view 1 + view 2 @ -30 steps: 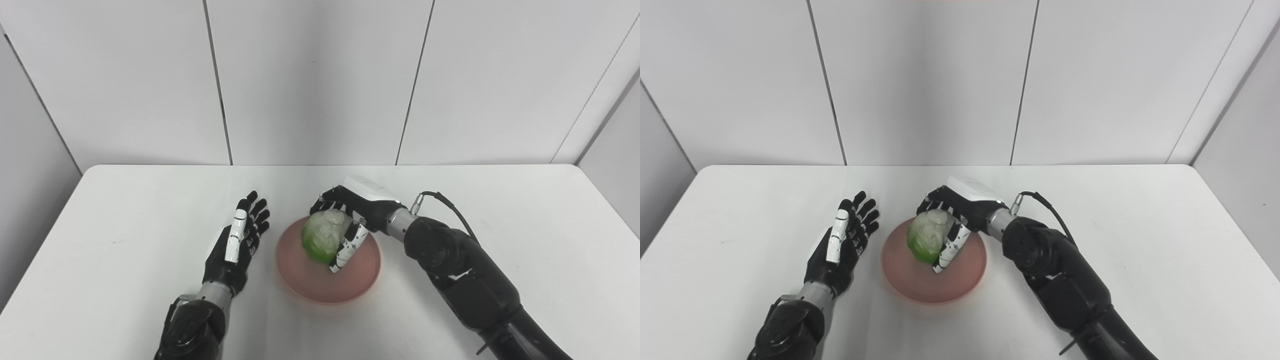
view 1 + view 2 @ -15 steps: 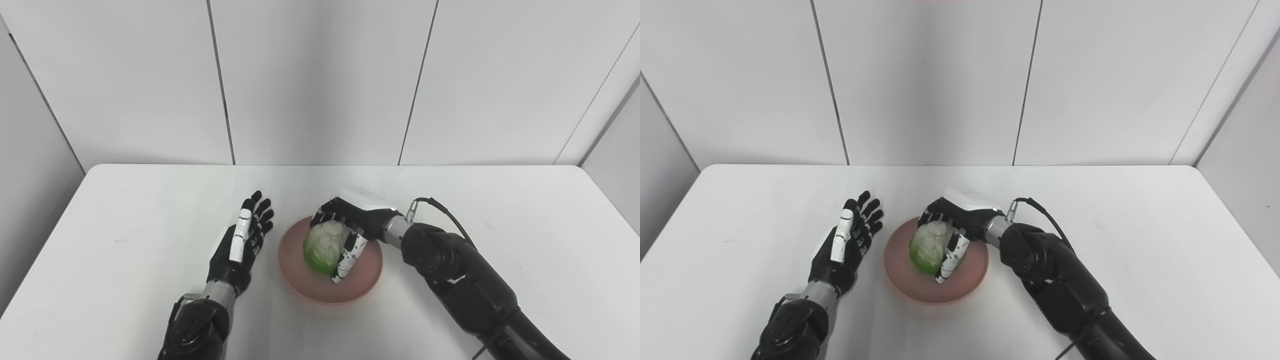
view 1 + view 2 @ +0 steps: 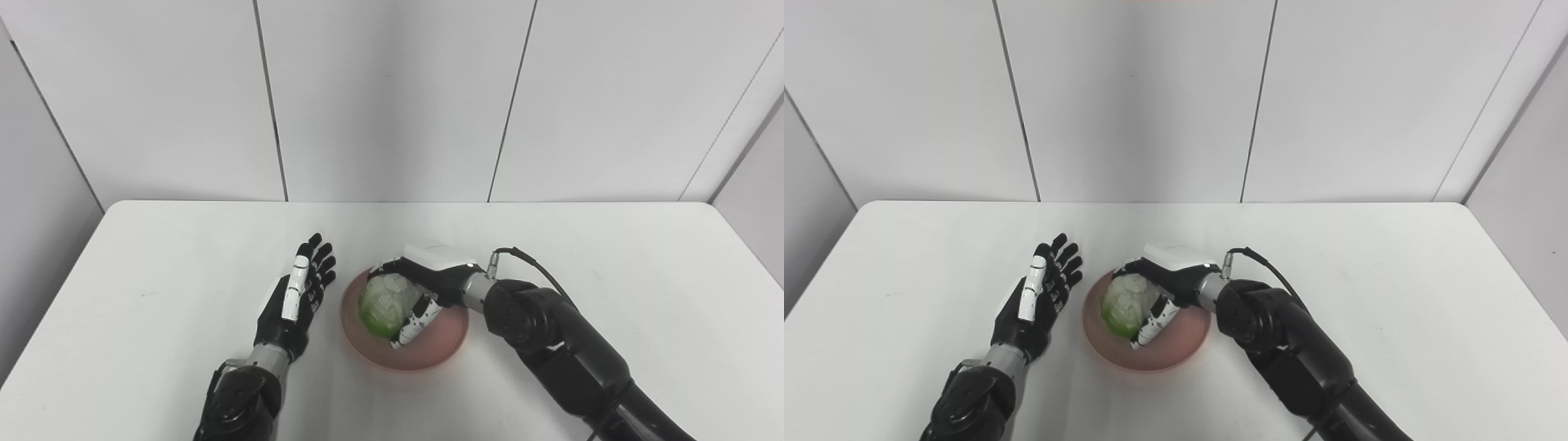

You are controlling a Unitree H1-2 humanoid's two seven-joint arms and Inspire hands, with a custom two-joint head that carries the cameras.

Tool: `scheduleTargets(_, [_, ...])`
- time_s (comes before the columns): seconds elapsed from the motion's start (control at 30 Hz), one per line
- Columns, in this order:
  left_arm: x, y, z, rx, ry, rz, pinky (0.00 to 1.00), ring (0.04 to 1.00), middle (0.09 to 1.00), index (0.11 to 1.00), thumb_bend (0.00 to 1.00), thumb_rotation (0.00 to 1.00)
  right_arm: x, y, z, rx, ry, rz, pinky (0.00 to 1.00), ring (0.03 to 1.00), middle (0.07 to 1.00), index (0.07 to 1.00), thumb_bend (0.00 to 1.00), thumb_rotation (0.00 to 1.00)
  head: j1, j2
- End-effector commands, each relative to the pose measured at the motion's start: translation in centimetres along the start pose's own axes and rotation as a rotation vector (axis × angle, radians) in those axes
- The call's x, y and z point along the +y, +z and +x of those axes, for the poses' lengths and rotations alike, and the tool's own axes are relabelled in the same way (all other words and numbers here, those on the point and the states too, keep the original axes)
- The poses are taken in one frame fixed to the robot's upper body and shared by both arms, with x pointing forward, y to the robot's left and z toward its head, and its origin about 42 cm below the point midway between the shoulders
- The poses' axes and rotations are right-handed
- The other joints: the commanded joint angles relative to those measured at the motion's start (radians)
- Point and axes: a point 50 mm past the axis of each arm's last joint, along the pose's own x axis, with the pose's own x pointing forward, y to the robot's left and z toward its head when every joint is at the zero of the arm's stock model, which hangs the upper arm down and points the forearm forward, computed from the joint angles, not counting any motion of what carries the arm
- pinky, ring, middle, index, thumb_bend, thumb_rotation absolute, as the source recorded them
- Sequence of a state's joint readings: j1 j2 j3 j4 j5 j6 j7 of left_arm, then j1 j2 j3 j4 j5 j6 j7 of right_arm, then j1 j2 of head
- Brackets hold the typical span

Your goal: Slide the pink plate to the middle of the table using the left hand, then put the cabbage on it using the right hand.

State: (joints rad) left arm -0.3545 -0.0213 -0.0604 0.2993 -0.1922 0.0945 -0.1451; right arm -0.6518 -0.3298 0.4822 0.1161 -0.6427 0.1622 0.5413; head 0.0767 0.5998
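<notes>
We see the round, pale green cabbage head (image 3: 384,304), whitish on top and brighter green low on its left side, sitting over the left half of the shallow round pink plate (image 3: 438,344) near the middle of the white table (image 3: 612,257). Our right hand (image 3: 422,288) is wrapped around it, fingers curled over the far side and the white-and-black thumb (image 3: 411,321) pressed along its near right flank. The cabbage's pale stem end faces up and away from us; it is too round to give a long axis. Our left hand (image 3: 294,300) rests just left of the plate, fingers spread, holding nothing.
</notes>
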Motion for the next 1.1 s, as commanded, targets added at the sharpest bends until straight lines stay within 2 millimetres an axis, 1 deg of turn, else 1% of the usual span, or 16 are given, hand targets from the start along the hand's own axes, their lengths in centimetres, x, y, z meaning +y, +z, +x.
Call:
scheduleTargets(0.0, [-0.9, -2.1, -0.6, 0.118, -0.019, -0.015, 1.00, 0.991, 0.992, 1.000, 0.59, 1.00, -2.1, 0.6, -0.3, -0.002, -0.041, -0.038, 0.72, 0.850, 0.887, 0.884, 0.90, 0.36, 0.001, -0.001])
scheduleTargets(0.03, [-0.9, -2.1, -0.6, 0.119, -0.018, -0.015, 1.00, 0.990, 0.990, 0.998, 0.60, 1.00, -2.1, 0.6, -0.4, 0.002, -0.039, -0.043, 0.73, 0.864, 0.911, 0.904, 0.92, 0.39, 0.001, -0.001])
scheduleTargets(0.1, [-0.9, -2.1, -0.6, 0.118, -0.017, -0.015, 1.00, 0.991, 0.992, 0.998, 0.60, 1.00, -2.3, 0.6, -0.5, 0.009, -0.035, -0.042, 0.73, 0.874, 0.925, 0.915, 0.95, 0.42, 0.000, -0.001])
scheduleTargets(0.23, [-0.8, -2.1, -0.6, 0.117, -0.022, -0.006, 1.00, 0.991, 0.994, 1.000, 0.59, 1.00, -2.6, 0.7, -0.9, 0.028, -0.033, -0.035, 0.74, 0.899, 0.949, 0.936, 1.00, 0.44, 0.000, 0.000])
scheduleTargets(0.4, [-0.6, -2.1, -0.6, 0.121, -0.022, -0.019, 1.00, 0.991, 0.989, 0.994, 0.60, 1.00, -3.1, 1.0, -1.7, 0.044, -0.045, -0.043, 0.74, 0.908, 0.956, 0.947, 1.00, 0.44, -0.003, 0.000])
scheduleTargets(0.5, [-0.6, -2.1, -0.6, 0.126, -0.025, -0.024, 1.00, 0.994, 0.991, 0.995, 0.61, 1.00, -3.5, 1.1, -2.3, 0.048, -0.053, -0.055, 0.77, 0.914, 0.959, 0.952, 1.00, 0.46, -0.005, 0.000])
scheduleTargets(0.63, [-0.5, -2.2, -0.7, 0.120, -0.024, -0.022, 1.00, 0.996, 0.994, 1.000, 0.60, 1.00, -4.5, 1.4, -3.2, 0.030, -0.079, -0.046, 0.83, 0.935, 0.971, 0.963, 1.00, 0.44, -0.008, -0.001])
scheduleTargets(0.8, [-0.4, -2.2, -0.7, 0.126, -0.031, -0.025, 1.00, 0.995, 0.992, 0.996, 0.61, 1.00, -6.2, 1.9, -4.5, -0.035, -0.146, -0.004, 0.81, 0.942, 0.969, 0.959, 1.00, 0.44, -0.012, -0.005])
scheduleTargets(0.87, [-0.4, -2.2, -0.7, 0.127, -0.025, -0.038, 1.00, 0.994, 0.994, 0.998, 0.62, 1.00, -7.3, 1.5, -5.0, -0.082, -0.175, 0.044, 0.82, 0.940, 0.967, 0.965, 1.00, 0.48, -0.012, -0.005])
scheduleTargets(0.97, [-0.4, -2.2, -0.7, 0.125, -0.014, -0.024, 1.00, 0.986, 0.988, 0.995, 0.62, 1.00, -8.6, 0.6, -5.6, -0.101, -0.228, 0.112, 0.80, 0.934, 0.975, 0.976, 1.00, 0.52, -0.011, -0.007])
scheduleTargets(1.0, [-0.4, -2.3, -0.7, 0.124, -0.014, -0.023, 1.00, 0.985, 0.988, 0.994, 0.62, 1.00, -8.8, 0.3, -5.7, -0.102, -0.240, 0.124, 0.81, 0.937, 0.976, 0.986, 1.00, 0.56, -0.011, -0.007])
scheduleTargets(1.07, [-0.4, -2.3, -0.7, 0.123, -0.016, -0.021, 1.00, 0.985, 0.987, 0.991, 0.62, 1.00, -9.2, -0.4, -6.0, -0.095, -0.271, 0.151, 0.82, 0.940, 0.978, 0.997, 1.00, 0.61, -0.009, -0.008])
